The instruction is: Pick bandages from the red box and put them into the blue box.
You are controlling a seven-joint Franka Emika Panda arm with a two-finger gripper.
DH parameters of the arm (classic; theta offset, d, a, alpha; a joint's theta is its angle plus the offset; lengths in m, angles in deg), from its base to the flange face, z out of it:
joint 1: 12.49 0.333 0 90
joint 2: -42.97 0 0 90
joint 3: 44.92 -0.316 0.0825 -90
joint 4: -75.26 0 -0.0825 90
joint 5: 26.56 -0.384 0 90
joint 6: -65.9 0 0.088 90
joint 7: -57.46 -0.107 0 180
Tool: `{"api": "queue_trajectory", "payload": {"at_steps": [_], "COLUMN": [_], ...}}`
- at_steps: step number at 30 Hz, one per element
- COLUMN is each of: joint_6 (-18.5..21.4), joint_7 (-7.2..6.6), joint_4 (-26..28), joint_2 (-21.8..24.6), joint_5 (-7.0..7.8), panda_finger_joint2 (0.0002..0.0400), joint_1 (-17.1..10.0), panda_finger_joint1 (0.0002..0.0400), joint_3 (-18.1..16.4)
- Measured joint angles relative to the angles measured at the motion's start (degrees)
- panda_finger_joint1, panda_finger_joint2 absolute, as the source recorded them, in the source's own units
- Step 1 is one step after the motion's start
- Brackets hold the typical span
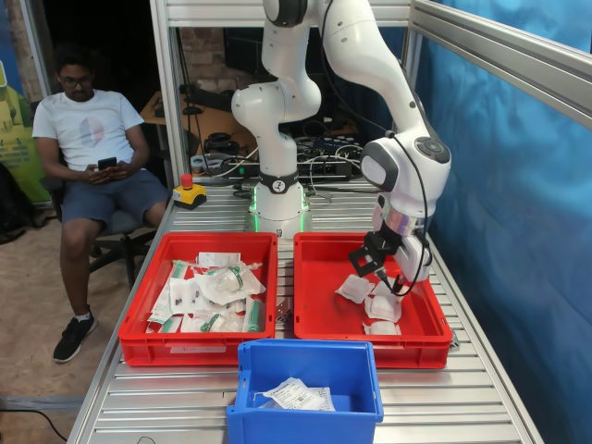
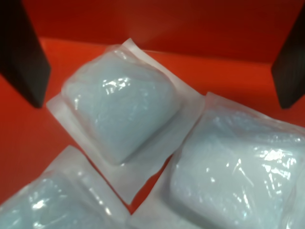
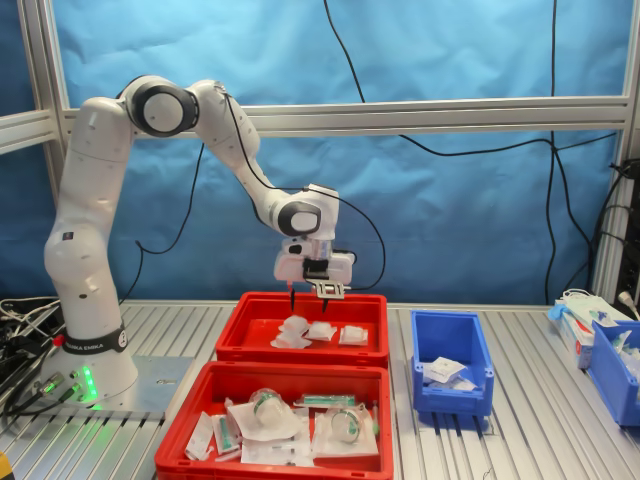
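While gripper (image 2: 162, 71) hangs open; bandages (image 2: 121, 112) lie beneath | red box (image 1: 319, 319)

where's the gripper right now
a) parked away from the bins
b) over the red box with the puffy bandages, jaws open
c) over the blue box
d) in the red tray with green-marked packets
b: the gripper hangs open over the red box, a bandage beneath its fingers.

Four bandages (image 1: 374, 305) (image 2: 121, 107) (image 3: 318, 331) — puffy white pads in clear crinkly wrappers — lying close together, edges overlapping, on the floor of the red box (image 1: 319, 319) (image 3: 250, 345). Blue box (image 1: 305, 365) (image 3: 450, 345) apart from it, deep-walled, holding flat packets.
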Motion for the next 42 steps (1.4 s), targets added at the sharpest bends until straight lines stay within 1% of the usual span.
{"api": "queue_trajectory", "payload": {"at_steps": [9,16,35,40,42], "joint_6": [-3.49,-4.44,-5.34,-7.22,-8.53], "joint_7": [1.26,1.62,1.8,1.8,1.8], "joint_4": [-0.03,-0.05,-0.33,-0.83,-1.23], "joint_2": [-2.94,-4.19,-4.83,-4.84,-4.84], "joint_5": [0.0,0.0,0.0,0.0,0.0], "panda_finger_joint2": [0.04,0.04,0.04,0.04,0.04], "joint_1": [0.2,0.33,2.78,3.24,3.37], "panda_finger_joint1": [0.04,0.04,0.04,0.04,0.04], "joint_3": [-0.01,-0.01,-0.03,-0.06,-0.06]}}
